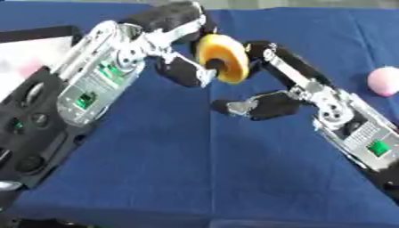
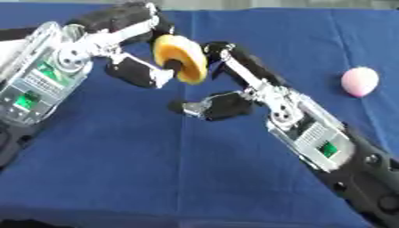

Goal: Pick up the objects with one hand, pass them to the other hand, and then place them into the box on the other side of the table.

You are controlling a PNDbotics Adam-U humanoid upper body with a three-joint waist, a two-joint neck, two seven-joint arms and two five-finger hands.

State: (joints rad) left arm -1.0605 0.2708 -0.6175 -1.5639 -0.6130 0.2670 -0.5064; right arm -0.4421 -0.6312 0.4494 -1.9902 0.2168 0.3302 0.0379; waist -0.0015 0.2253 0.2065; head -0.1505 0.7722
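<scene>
Left eye view | my left hand [image 1: 175,49] pinched yellow ring [image 1: 224,58] | my right hand [image 1: 273,84] fingers touched ring, thumb open | pink ball [image 2: 360,81] far right

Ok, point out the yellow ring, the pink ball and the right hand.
yellow ring [image 1: 224,58], left eye view, on its front face.
pink ball [image 2: 360,81], right eye view, its middle.
right hand [image 2: 234,104], right eye view, on the thumb.

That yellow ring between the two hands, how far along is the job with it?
Midway. The yellow ring is already off the blue table, held up where the left hand and right hand meet, so the handover is in hand. Left to do: placing it in a box, partly visible at the left edge. A pink ball lies untouched on the right.
</scene>
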